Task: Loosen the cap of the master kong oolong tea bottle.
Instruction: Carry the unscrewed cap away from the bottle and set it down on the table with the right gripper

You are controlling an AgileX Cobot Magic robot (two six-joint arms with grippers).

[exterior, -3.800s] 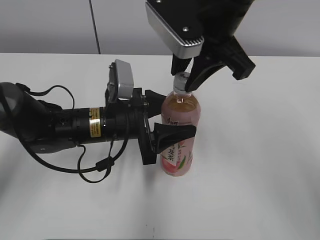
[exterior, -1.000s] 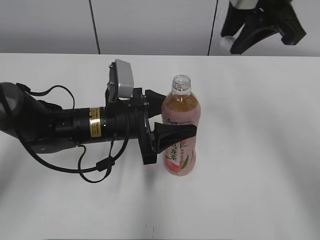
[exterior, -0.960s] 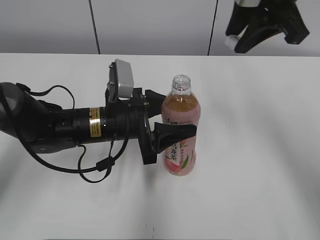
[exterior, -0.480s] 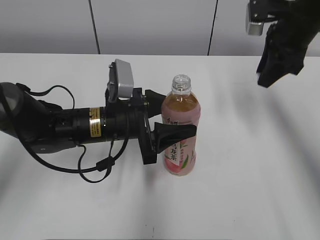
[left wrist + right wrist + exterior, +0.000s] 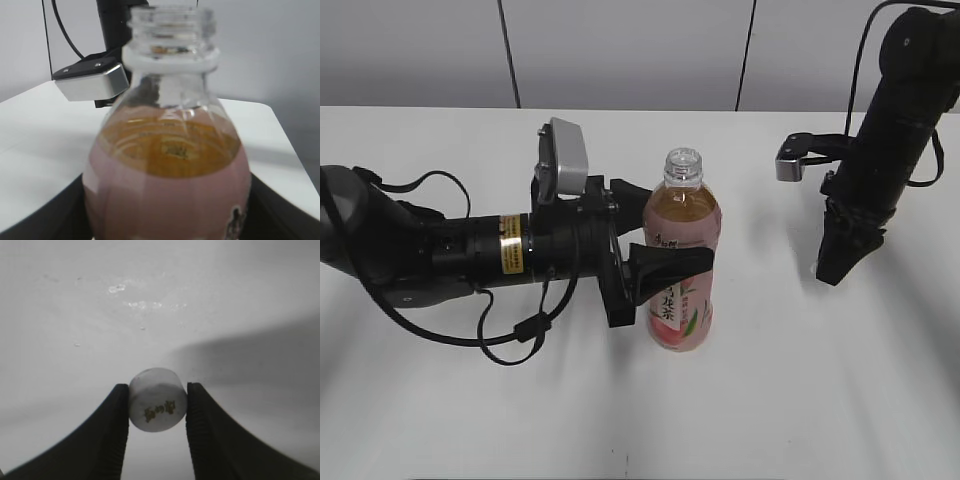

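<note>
Cap (image 5: 157,406) is off the bottle, pinched between the R gripper (image 5: 157,412) fingers, printed top facing the wrist cam, just above the white table (image 5: 75,315). In ext view R gripper (image 5: 832,268) points down at the table, well right of the bottle (image 5: 680,262). Bottle stands upright mid-table, neck open, threads bare (image 5: 171,30), amber tea inside. L gripper (image 5: 650,245) is clamped round the bottle body at label height, arm lying in from the left.
</note>
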